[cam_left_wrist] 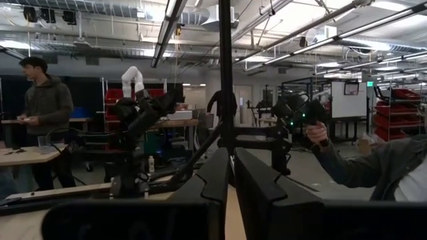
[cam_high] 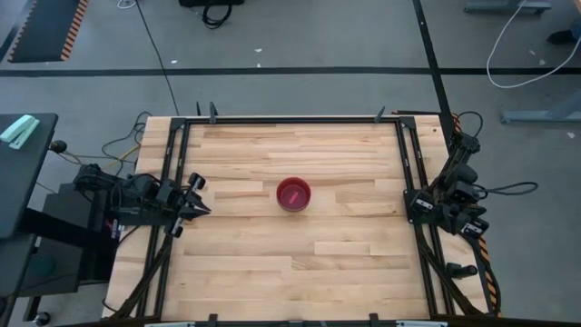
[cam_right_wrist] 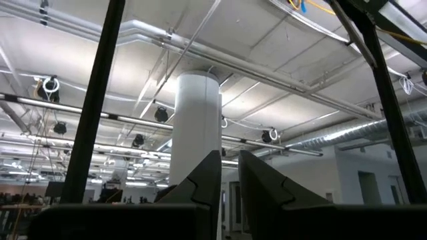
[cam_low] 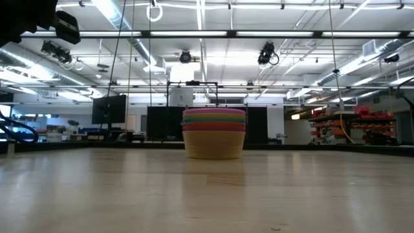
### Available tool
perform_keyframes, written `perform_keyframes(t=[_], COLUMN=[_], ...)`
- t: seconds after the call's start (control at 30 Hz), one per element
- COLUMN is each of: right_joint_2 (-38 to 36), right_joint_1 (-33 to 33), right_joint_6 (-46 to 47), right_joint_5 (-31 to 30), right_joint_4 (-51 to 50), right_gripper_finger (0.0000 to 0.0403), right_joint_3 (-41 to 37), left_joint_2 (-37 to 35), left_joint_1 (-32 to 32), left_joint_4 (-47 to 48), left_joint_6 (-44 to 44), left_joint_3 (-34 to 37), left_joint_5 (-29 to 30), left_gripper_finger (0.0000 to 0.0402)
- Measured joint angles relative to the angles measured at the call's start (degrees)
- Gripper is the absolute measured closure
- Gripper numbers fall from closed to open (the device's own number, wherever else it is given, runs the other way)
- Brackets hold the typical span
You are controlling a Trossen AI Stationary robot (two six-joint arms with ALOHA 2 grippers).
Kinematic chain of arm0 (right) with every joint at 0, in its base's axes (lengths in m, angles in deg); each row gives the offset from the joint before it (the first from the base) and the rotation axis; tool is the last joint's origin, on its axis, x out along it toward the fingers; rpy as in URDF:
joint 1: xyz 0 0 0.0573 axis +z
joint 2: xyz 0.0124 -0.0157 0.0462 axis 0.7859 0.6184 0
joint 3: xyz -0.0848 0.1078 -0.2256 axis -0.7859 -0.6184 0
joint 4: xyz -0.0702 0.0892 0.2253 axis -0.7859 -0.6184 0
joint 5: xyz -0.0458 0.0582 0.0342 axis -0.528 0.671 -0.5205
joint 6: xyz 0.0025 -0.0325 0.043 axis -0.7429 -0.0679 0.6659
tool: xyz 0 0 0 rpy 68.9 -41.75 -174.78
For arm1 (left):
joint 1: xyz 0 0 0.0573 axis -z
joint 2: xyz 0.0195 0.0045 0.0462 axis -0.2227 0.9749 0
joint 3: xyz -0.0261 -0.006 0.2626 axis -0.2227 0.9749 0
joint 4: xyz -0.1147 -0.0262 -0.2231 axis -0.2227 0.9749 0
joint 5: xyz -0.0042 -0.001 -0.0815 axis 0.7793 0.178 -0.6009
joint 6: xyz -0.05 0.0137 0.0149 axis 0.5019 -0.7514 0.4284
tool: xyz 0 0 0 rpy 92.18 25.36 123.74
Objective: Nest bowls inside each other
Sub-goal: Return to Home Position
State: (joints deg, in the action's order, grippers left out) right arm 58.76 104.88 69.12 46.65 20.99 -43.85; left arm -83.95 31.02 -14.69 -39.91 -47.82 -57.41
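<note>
Dark jointed arms, black cables, angular fingers (cam_left_wrist: 260, 193)

Long ceiling lights (cam_low: 213, 33) are glowing over a workshop where red shelving (cam_low: 352, 123) is standing far right and a white column (cam_right_wrist: 197, 127) is rising.

Both arms sit folded back at opposite edges of the counter. The left gripper (cam_high: 198, 207) points inward along the surface, jaws nearly closed with a thin gap. The right gripper (cam_right_wrist: 229, 175) tilts upward, jaws likewise drawn close together, holding nothing.
</note>
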Motion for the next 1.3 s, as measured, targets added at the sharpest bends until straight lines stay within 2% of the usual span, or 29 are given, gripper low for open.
perform_keyframes(t=[0.13, 0.23, 0.3, 0.47, 0.53, 0.63, 0.83, 1.07, 1.3], right_joint_2=[0.00, 0.00, 0.00, 0.00, 0.00, 0.00, 0.00, 0.00, 0.00], right_joint_1=[0.00, 0.00, -0.07, -0.32, -1.53, -4.39, -11.95, -22.93, -34.62], right_joint_6=[-0.32, -1.32, -1.44, -2.09, -2.71, -3.64, -2.37, -1.88, -0.82], right_joint_5=[-0.37, -3.31, -8.52, -28.34, -31.66, -31.23, -26.58, -19.68, -14.88], right_joint_4=[-3.26, -8.51, -13.59, -22.96, -23.50, -23.62, -25.99, -28.54, -33.27], right_gripper_finger=[0.0341, 0.0341, 0.0341, 0.0341, 0.0341, 0.0341, 0.0341, 0.0341, 0.0341], right_joint_3=[0.00, 0.00, 0.00, 0.00, 0.00, 0.00, 0.00, 0.00, 0.00], left_joint_2=[0.02, 0.02, 0.02, 0.02, 0.02, 0.02, 0.02, 0.02, 0.02], left_joint_1=[0.00, 0.00, 0.00, 0.00, 0.00, 0.00, 0.02, 0.01, -0.78], left_joint_4=[0.84, 1.29, 1.27, 1.28, 1.27, 1.27, 1.73, 2.15, 4.29], left_joint_6=[-0.10, 0.02, 0.00, -0.45, -0.51, -0.74, -0.97, -2.25, -2.13], left_joint_3=[0.00, 0.00, 0.00, 0.01, 0.02, 0.02, 0.02, 0.02, 0.04], left_joint_5=[0.00, 0.00, 0.00, 0.56, 1.31, 2.00, 2.74, 2.80, 2.80], left_gripper_finger=[0.0367, 0.0371, 0.0374, 0.0375, 0.0372, 0.0368, 0.0369, 0.0378, 0.0370])
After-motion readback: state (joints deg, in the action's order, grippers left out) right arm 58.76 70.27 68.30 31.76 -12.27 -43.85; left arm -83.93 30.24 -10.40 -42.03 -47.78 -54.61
